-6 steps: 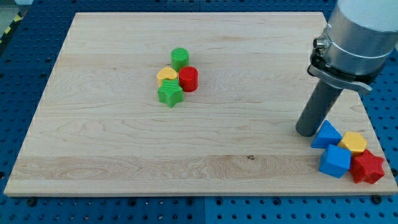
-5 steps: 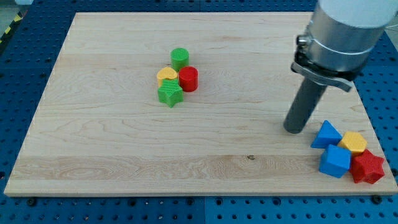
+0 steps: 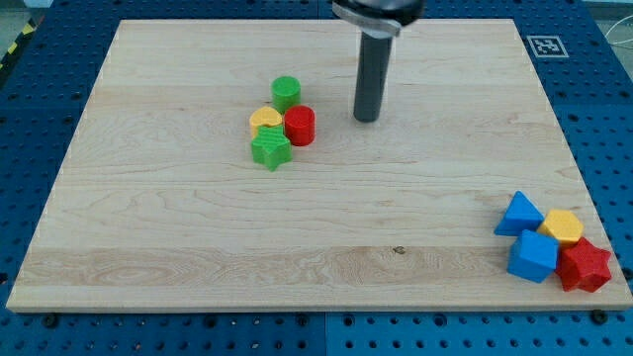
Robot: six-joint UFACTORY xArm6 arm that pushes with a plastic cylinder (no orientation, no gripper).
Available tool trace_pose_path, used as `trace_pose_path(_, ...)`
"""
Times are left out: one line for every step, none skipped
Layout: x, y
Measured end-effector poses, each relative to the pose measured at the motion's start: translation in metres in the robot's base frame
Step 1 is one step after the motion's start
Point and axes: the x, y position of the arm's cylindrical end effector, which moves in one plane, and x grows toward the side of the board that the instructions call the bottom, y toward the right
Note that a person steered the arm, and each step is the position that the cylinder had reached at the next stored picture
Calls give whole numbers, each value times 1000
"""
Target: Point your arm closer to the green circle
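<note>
Green circle [image 3: 286,93] is a short round cylinder, bright green, standing upright at the top of a tight cluster with a yellow block [image 3: 264,120], a red cylinder [image 3: 300,126] and a green star [image 3: 270,148]. It sits near my tip [image 3: 367,119], to the tip's left in the view and slightly higher. No hand is fitted, only the rod. The tabletop [image 3: 198,227] is pale wood on a blue pegboard [image 3: 20,109].

Bright, even overhead light; board [image 3: 198,227] w/ no glare. Soft short shadows under blocks & rod [image 3: 372,69]. Sharp focus throughout, no blur, no visible edge distortion.
</note>
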Motion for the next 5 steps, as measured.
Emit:
trace_pose_path(-26,-16)
trace_pose_path(-37,-35)
trace_pose_path(-47,-55)
trace_pose_path(-57,-74)
trace_pose_path(-61,-93)
